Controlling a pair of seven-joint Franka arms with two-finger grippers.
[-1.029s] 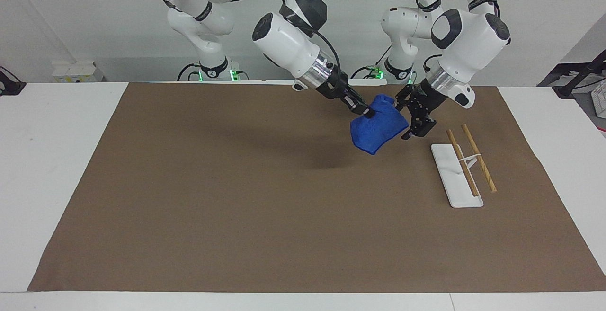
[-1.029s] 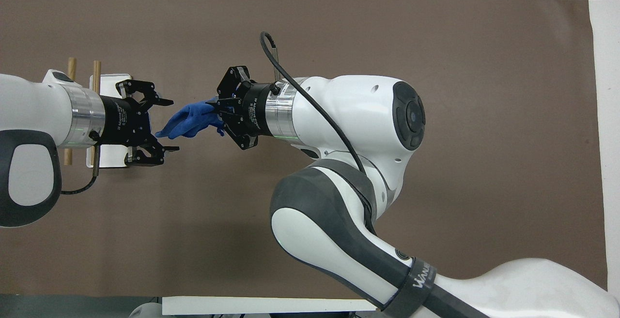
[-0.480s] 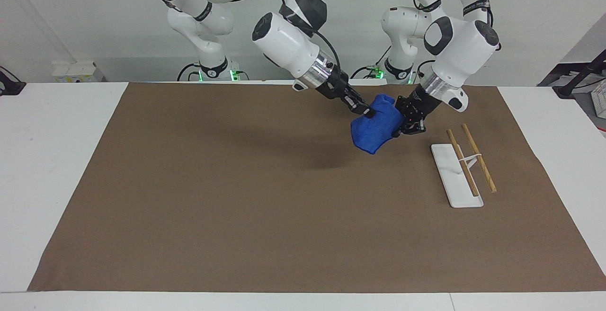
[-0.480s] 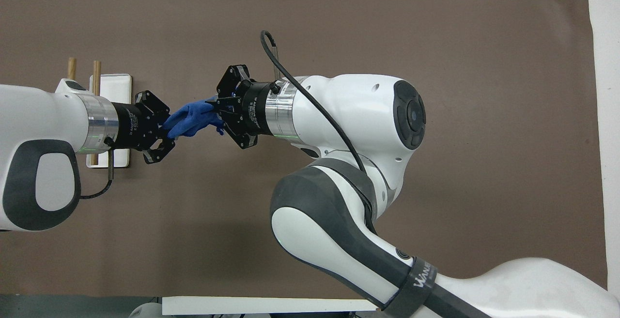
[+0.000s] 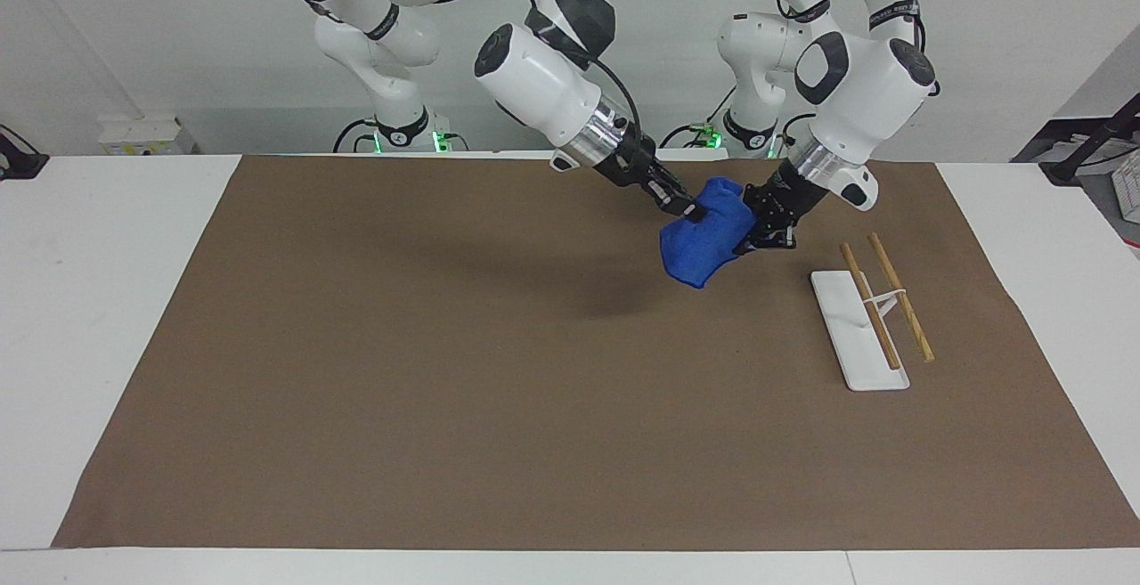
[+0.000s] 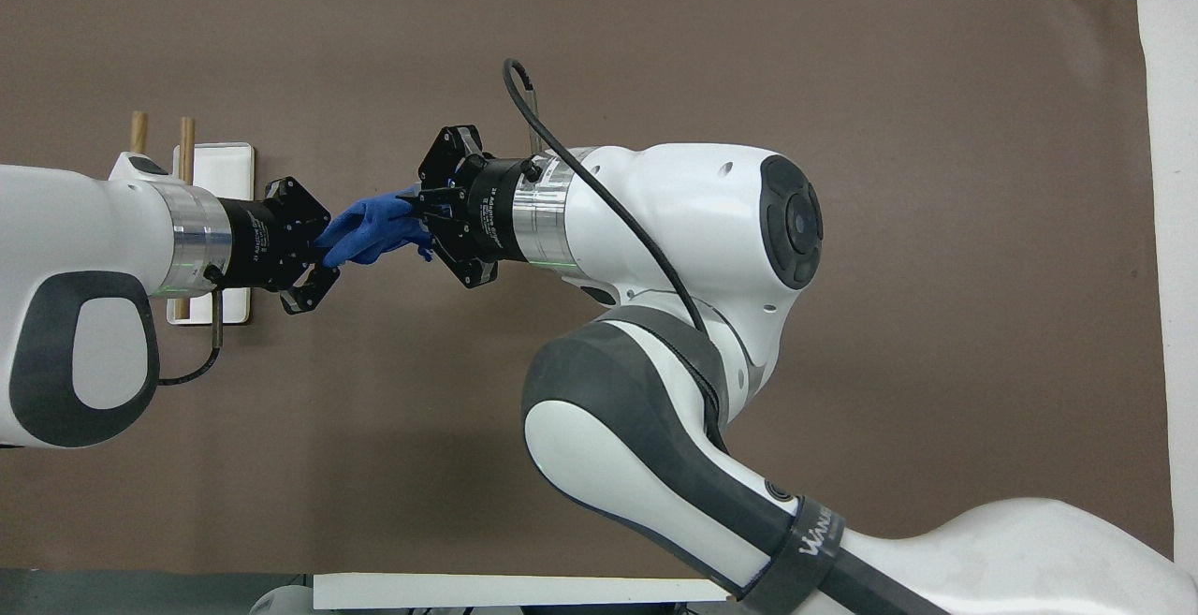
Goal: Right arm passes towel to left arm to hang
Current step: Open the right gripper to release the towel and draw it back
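While both arms slant down over the mat, left pincer (image 5: 751, 242) and right pincer (image 5: 691, 208) each clamp the towel (image 5: 706, 242).

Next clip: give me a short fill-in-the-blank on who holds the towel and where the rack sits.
1. The towel is coloured ____.
2. It hangs in the air between the right gripper and the ____ gripper.
3. Both grippers are ____ on it.
4. The rack stands toward the ____ arm's end of the table.

Missing words: blue; left; shut; left

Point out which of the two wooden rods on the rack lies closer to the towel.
The rod over the white base; the other rod hangs off the base's edge, farther from the towel.
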